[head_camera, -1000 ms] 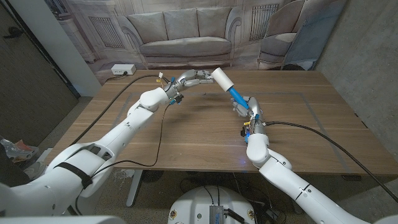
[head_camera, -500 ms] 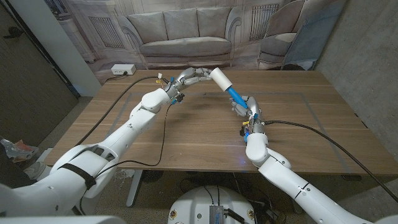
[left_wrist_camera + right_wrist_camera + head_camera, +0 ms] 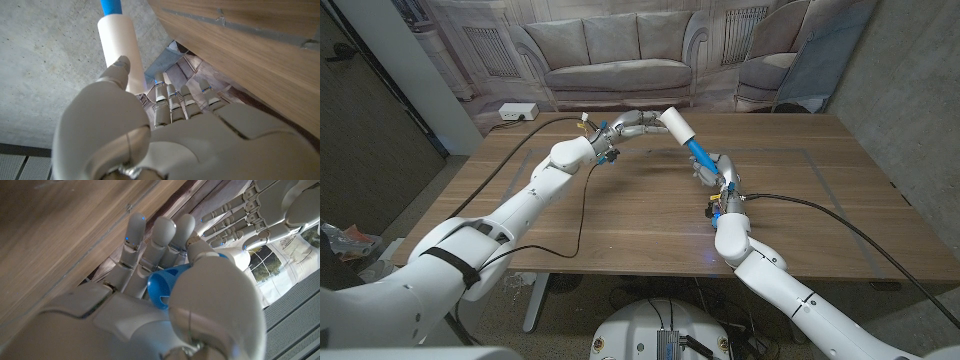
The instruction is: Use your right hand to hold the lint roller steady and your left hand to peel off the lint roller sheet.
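The lint roller (image 3: 683,137) is held up in the air over the far middle of the wooden table (image 3: 650,215), tilted, with its white sheet roll at the upper end and its blue handle running down toward the robot. The right hand (image 3: 715,172) grips that handle from below: in the right wrist view its fingers (image 3: 150,242) wrap around the blue handle's end (image 3: 162,287) and the thumb lies over it, so the grasp is firm. The left hand (image 3: 632,124) comes at the lint roller from the far-left side, and its fingertips meet the white roll at the top end. In the left wrist view the thumb (image 3: 117,67) presses against the side of the white roll (image 3: 117,47), about halfway along it, while the other fingers (image 3: 172,97) reach past the roll on its other side; whether they pinch a loose sheet edge or only touch the roll, I cannot tell. A black cable (image 3: 582,215) trails across the table on the lint roller's left, and a white power strip (image 3: 517,112) lies at the table's far-left corner, well apart from the roller. A backdrop printed with a sofa (image 3: 615,50) hangs beyond the table, behind the lint roller.
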Motion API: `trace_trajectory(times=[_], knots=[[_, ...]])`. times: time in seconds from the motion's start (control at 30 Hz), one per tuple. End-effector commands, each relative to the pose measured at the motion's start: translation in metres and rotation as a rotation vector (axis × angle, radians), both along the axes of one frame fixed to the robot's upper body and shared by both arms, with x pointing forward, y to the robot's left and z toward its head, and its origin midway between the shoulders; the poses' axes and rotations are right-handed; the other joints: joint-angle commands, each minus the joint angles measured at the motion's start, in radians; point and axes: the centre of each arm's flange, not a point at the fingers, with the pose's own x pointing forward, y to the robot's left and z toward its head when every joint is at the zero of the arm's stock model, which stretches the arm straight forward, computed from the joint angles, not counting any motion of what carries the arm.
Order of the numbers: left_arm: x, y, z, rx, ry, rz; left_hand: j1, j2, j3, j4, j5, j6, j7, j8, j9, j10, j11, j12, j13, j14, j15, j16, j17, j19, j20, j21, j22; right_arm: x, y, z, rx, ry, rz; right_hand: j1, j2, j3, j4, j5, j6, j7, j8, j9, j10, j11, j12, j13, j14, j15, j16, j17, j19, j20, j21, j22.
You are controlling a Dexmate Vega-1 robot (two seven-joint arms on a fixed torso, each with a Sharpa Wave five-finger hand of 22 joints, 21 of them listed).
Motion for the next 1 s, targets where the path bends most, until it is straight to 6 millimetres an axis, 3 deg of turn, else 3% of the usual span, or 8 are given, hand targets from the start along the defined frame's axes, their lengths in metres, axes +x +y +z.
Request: trace_trajectory(times=[0.03,0.2,0.33,0.57,0.77,0.87,0.93,1.0], knots=[[-0.002,-0.004,0.001,0.086,0.005,-0.037,0.0,-0.011,-0.011,-0.001,0.006,0.004,0.003,0.002,0.005,-0.008,0.004,-0.006,0.006,-0.009,0.002,-0.002,0.003,-0.007,0.0,-0.004,-0.002,0.005,0.0,0.0,0.01,0.002,-0.014,-0.039,0.045,0.009,0.0,0.001,0.122,0.112,0.0,0.003,0.047,0.042,0.009,0.005,-0.012,-0.007,-0.004,0.007,0.006,-0.138,0.007,0.004],[-0.001,0.003,-0.003,-0.089,0.007,-0.025,-0.003,0.008,-0.016,0.006,0.01,0.149,-0.013,0.076,0.033,0.056,-0.019,0.01,0.008,0.031,-0.027,0.026,0.009,0.009,-0.008,0.004,-0.007,0.009,-0.002,-0.004,-0.002,0.013,-0.064,-0.04,0.044,0.01,0.0,0.001,0.121,0.112,-0.001,0.002,0.049,0.043,0.009,0.0,-0.009,-0.007,-0.002,0.011,0.004,-0.138,0.007,0.004],[0.0,0.007,-0.006,-0.145,0.028,-0.027,-0.022,0.009,-0.026,0.017,0.007,0.204,-0.002,0.106,0.044,0.109,-0.043,0.031,0.009,0.065,-0.046,0.038,0.013,0.029,-0.005,0.013,-0.007,0.009,-0.003,-0.008,-0.04,-0.015,-0.158,-0.04,0.043,0.011,-0.001,0.001,0.123,0.112,0.0,0.001,0.047,0.042,0.01,0.002,-0.01,-0.007,-0.001,0.017,0.003,-0.138,0.007,0.004],[0.003,0.008,-0.01,-0.156,0.037,-0.019,-0.03,0.011,-0.029,0.021,0.007,0.201,-0.002,0.108,0.05,0.119,-0.048,0.036,0.009,0.071,-0.052,0.039,0.015,0.031,-0.004,0.017,-0.006,0.009,-0.005,-0.015,0.015,-0.084,-0.296,-0.041,0.043,0.012,-0.001,0.001,0.122,0.11,-0.002,0.0,0.046,0.043,0.01,-0.001,-0.012,-0.007,-0.005,0.016,0.001,-0.138,0.008,0.005],[0.002,0.01,-0.01,-0.164,0.033,0.01,-0.039,0.012,-0.033,0.026,0.006,0.186,0.015,0.104,0.053,0.119,-0.044,0.037,0.009,0.071,-0.05,0.036,0.017,0.032,-0.003,0.021,-0.005,0.011,-0.007,-0.024,0.079,-0.127,-0.366,-0.041,0.042,0.013,-0.002,0.001,0.123,0.109,-0.001,0.0,0.045,0.042,0.012,0.004,-0.011,-0.007,-0.006,0.018,0.0,-0.139,0.008,0.006],[0.002,0.01,-0.01,-0.176,0.034,0.0,-0.047,0.007,-0.04,0.027,0.007,0.262,0.01,0.144,0.067,0.144,-0.049,0.05,0.01,0.082,-0.057,0.035,0.019,0.033,-0.005,0.027,-0.002,0.01,-0.005,-0.025,0.086,-0.152,-0.408,-0.041,0.042,0.013,-0.002,0.001,0.121,0.107,-0.001,0.001,0.044,0.043,0.013,0.004,-0.011,-0.007,-0.005,0.022,0.0,-0.139,0.009,0.006],[0.003,0.01,-0.009,-0.204,0.036,0.002,-0.047,0.006,-0.041,0.027,0.008,0.268,-0.01,0.152,0.073,0.147,-0.05,0.052,0.011,0.084,-0.058,0.035,0.02,0.035,-0.008,0.029,-0.001,0.01,-0.002,-0.025,0.069,-0.188,-0.44,-0.04,0.042,0.013,-0.002,0.001,0.122,0.108,-0.001,0.0,0.044,0.043,0.014,0.006,-0.011,-0.007,-0.005,0.025,-0.001,-0.139,0.009,0.007],[0.002,0.01,-0.01,-0.231,0.038,0.028,-0.049,0.009,-0.041,0.029,0.008,0.243,-0.008,0.147,0.078,0.145,-0.048,0.052,0.012,0.083,-0.055,0.034,0.023,0.034,-0.006,0.031,0.0,0.008,0.004,-0.026,0.045,-0.225,-0.529,-0.04,0.041,0.013,-0.002,0.001,0.122,0.108,-0.001,-0.001,0.045,0.041,0.012,0.001,-0.01,-0.007,-0.006,0.026,-0.001,-0.139,0.009,0.007]])
